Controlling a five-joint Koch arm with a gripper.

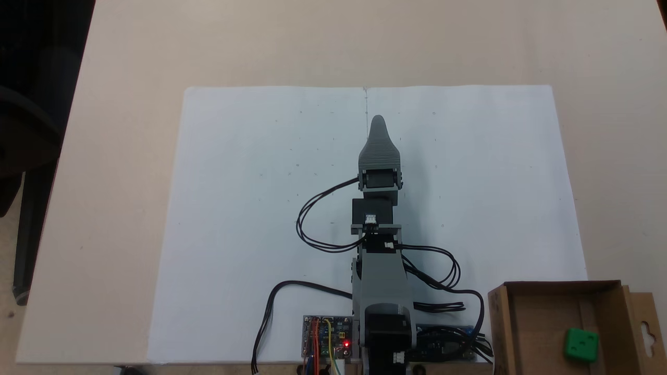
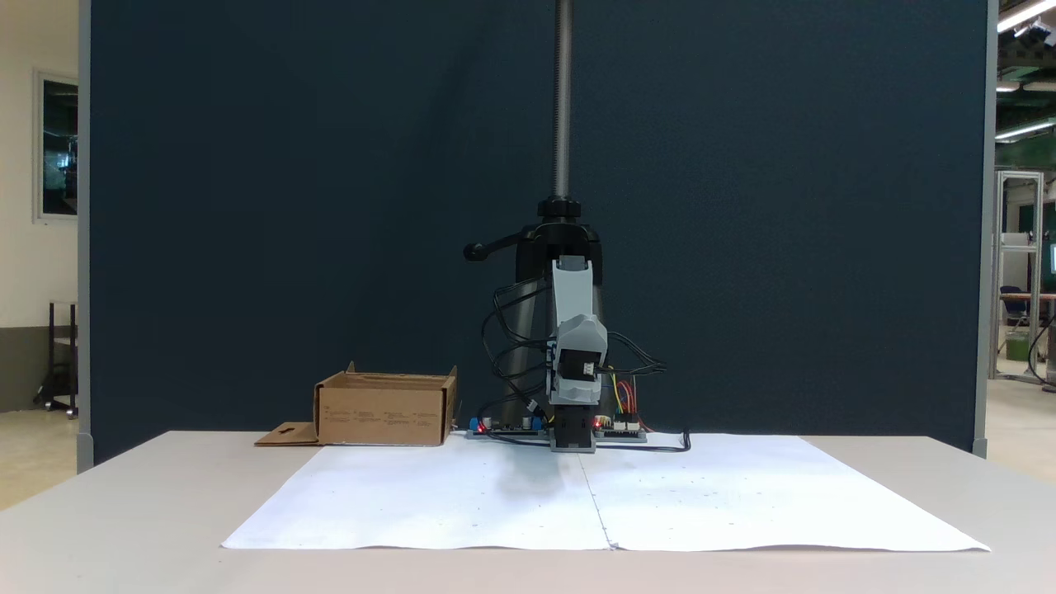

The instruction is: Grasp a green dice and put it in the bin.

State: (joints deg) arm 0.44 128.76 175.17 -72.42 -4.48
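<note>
In a fixed view from above, we see the gripper [image 1: 378, 122] at upper centre over the white paper [image 1: 250, 208]; only one tip shows, so we cannot tell its state. At lower right, the green dice [image 1: 581, 345] lies inside the bin [image 1: 526, 323].

1. Both fixed views are evenly and brightly lit from overhead, with only soft shadows.
2. In a fixed view the white paper sheet [image 1: 260, 208] is slightly washed out, bluish, without hard glare.
3. In a fixed view a faint grey shadow lies on the sheet below the arm [image 2: 573, 346]; ceiling strip lights [image 2: 1023, 16] glow at upper right.
4. Focus is mildly soft; fine detail is grainy.
</note>
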